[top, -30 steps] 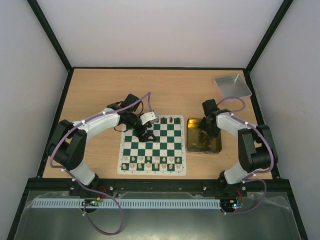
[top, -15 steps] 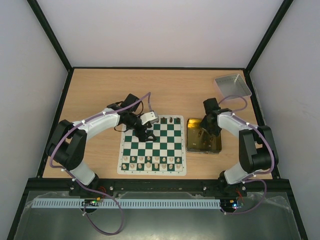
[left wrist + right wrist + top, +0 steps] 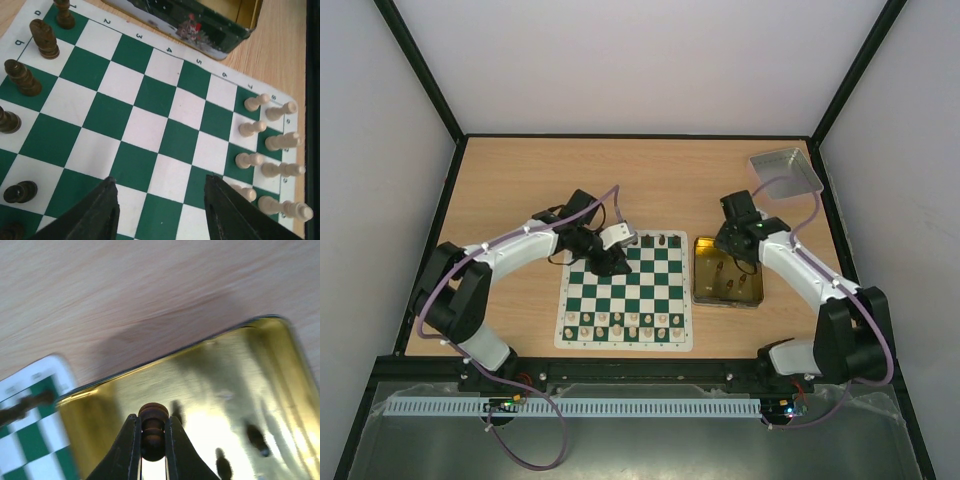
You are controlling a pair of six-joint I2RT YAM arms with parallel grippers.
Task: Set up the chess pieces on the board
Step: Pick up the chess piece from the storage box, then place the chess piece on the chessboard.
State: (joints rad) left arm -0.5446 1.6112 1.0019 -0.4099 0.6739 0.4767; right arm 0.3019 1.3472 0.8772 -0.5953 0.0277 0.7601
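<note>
1. The right fingers (image 3: 129,440) are pinched on one dark piece (image 3: 153,412). It is clear of the floor of the gold tin (image 3: 240,390) and hangs over the tin's board-side end.
2. The held piece's long axis runs along the fingers, with its rounded end poking just past the tips. We cannot tell from either view how upright it is relative to the surface (image 3: 520,180).
3. The key relation is that the board (image 3: 625,346) lies to the left of the right fingers. Its near corner shows just beyond the tin wall in the right wrist view. We judge that the carry should go leftward over that wall to the board's far edge.
4. The chess pieces (image 3: 20,77) already placed stand along that far edge. The pale pieces (image 3: 260,127) fill the near edge, well apart from them.
5. The left fingers (image 3: 105,207) are spread with nothing between them. They hover over the far left part of the board, beside the dark row.
6. We judge the right arm to be the nearer one for the squares next to the tin.
7. Risk: the left arm sits over the same dark row, so the set-down has to stay towards the tin side.
8. Dark shapes (image 3: 257,437) lie in the tin, probably more pieces, though they are blurred.
</note>
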